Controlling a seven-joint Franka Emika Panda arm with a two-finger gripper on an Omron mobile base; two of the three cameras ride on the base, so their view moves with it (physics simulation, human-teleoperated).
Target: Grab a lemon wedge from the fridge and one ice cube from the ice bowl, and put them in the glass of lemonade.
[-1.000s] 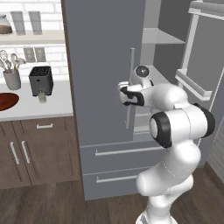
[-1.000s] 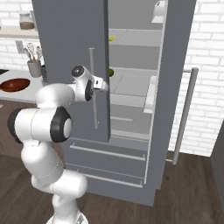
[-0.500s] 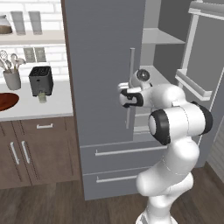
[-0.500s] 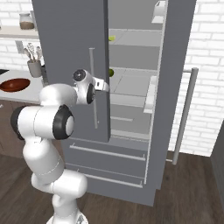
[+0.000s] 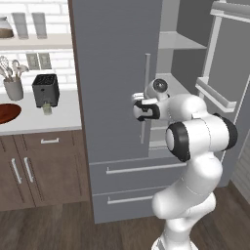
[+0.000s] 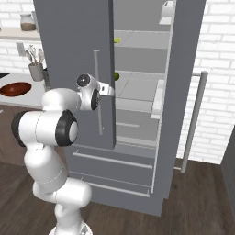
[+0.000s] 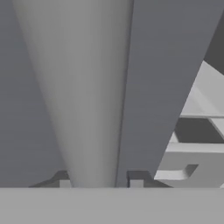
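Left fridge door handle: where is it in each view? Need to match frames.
Left base view: handle, a vertical bar right of centre, its lower part behind the arm.
Right base view: a vertical bar left of centre, just right of the wrist.
Hand view: the wide grey column up the middle.
Shared landmark: the door edge, just right of the handle in all three.
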